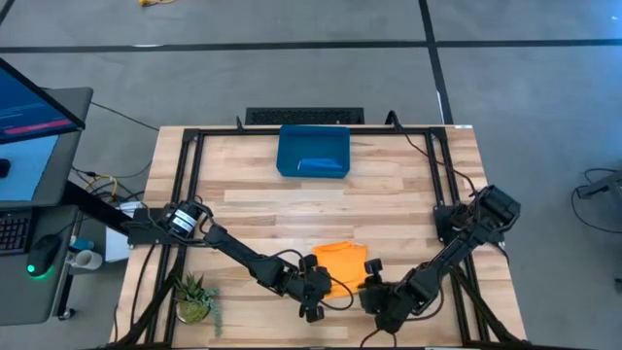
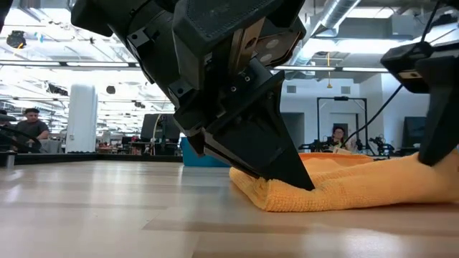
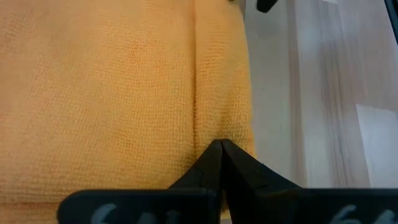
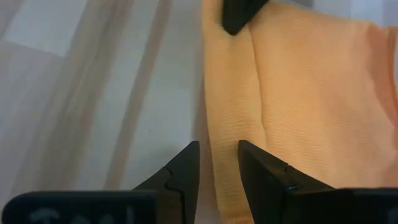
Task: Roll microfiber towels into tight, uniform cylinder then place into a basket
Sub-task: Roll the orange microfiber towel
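Yellow-orange towel (image 1: 342,264) lies folded at the near edge of the counter (image 1: 262,204), between both arms; basket (image 1: 313,152) sits well apart at the far side, something blue inside it. Risk: a thin pinch on the edge could slip, so the roll starts loose or skewed. Left gripper (image 3: 221,148): jaws closed, tips on the towel's near left fold. Right gripper (image 4: 217,155): jaws partly open, straddling the towel's right edge, nothing clamped.
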`<move>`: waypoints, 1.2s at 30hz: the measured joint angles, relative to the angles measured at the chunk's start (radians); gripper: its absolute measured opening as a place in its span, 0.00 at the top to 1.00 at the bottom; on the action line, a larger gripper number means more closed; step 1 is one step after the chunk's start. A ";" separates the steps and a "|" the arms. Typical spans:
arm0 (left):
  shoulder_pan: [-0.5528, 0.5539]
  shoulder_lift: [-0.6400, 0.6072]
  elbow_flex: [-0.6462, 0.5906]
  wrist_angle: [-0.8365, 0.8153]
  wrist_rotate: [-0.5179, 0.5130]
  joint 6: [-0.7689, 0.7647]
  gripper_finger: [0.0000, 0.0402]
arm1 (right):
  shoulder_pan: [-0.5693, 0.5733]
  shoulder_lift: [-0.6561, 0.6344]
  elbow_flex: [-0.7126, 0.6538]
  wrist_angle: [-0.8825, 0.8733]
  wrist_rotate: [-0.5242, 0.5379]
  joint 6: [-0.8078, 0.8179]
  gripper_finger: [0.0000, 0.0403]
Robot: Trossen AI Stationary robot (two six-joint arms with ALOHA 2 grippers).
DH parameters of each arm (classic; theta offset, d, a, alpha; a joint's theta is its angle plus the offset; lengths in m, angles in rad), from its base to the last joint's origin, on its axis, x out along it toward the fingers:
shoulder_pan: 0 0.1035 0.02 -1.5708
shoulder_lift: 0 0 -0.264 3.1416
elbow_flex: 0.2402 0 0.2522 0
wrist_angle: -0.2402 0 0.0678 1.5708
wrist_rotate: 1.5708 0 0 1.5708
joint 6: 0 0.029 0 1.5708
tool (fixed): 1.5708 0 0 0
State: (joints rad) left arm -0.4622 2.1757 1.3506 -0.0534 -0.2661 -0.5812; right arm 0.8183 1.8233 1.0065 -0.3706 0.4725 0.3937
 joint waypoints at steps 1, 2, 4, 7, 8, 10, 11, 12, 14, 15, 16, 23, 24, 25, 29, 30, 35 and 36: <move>0.000 0.000 0.000 0.000 0.000 0.000 1.00 | -0.005 0.000 0.000 -0.002 0.000 0.000 0.67; 0.000 0.000 0.000 -0.001 0.001 0.000 1.00 | -0.010 0.000 0.000 -0.008 0.000 -0.001 0.67; 0.001 0.000 0.000 -0.002 0.009 0.000 1.00 | -0.023 0.011 0.001 -0.016 -0.004 -0.001 0.67; 0.002 0.000 0.000 0.001 0.012 0.016 1.00 | -0.036 0.039 -0.002 -0.036 -0.008 -0.002 0.67; 0.001 0.000 0.000 0.001 0.012 0.023 1.00 | -0.040 0.050 0.001 -0.031 -0.012 -0.001 0.67; 0.000 0.000 0.000 0.003 0.012 0.033 1.00 | -0.051 0.071 0.006 -0.034 -0.010 0.000 0.67; 0.000 0.000 0.000 0.006 0.011 0.037 1.00 | -0.053 0.079 0.006 -0.039 -0.005 0.011 0.67; 0.000 0.000 0.000 0.006 0.011 0.039 1.00 | -0.057 0.085 0.006 -0.043 -0.008 0.023 0.67; -0.001 0.000 0.000 0.007 0.012 0.047 1.00 | -0.066 0.087 0.007 -0.049 -0.016 0.043 0.68; -0.001 0.000 0.000 0.007 0.012 0.053 1.00 | -0.070 0.086 0.007 -0.050 -0.020 0.049 0.68; -0.002 0.000 0.000 0.007 0.012 0.058 1.00 | -0.073 0.086 0.007 -0.050 -0.023 0.051 0.69; -0.016 0.002 0.017 -0.012 -0.010 0.125 1.00 | -0.097 0.087 0.006 -0.054 -0.043 0.090 0.81; -0.021 0.003 0.029 -0.032 -0.026 0.136 1.00 | -0.101 0.087 0.006 -0.055 -0.046 0.104 0.84; -0.026 0.004 0.043 -0.061 -0.044 0.150 1.00 | -0.105 0.087 0.006 -0.055 -0.042 0.114 0.87; -0.053 0.008 0.120 -0.212 -0.127 0.179 1.00 | -0.120 0.087 0.005 -0.055 -0.042 0.122 0.97; -0.061 0.008 0.139 -0.252 -0.155 0.179 1.00 | -0.123 0.087 0.005 -0.055 -0.044 0.125 0.97; -0.105 0.008 0.207 -0.384 -0.328 0.177 1.00 | -0.133 0.070 0.001 -0.047 -0.079 0.138 0.93; -0.113 0.008 0.216 -0.395 -0.353 0.177 1.00 | -0.135 0.063 0.000 -0.045 -0.089 0.139 0.93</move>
State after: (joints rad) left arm -0.5756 2.1838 1.5670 -0.4480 -0.6192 -0.4042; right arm 0.6832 1.8867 1.0062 -0.4159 0.3838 0.5327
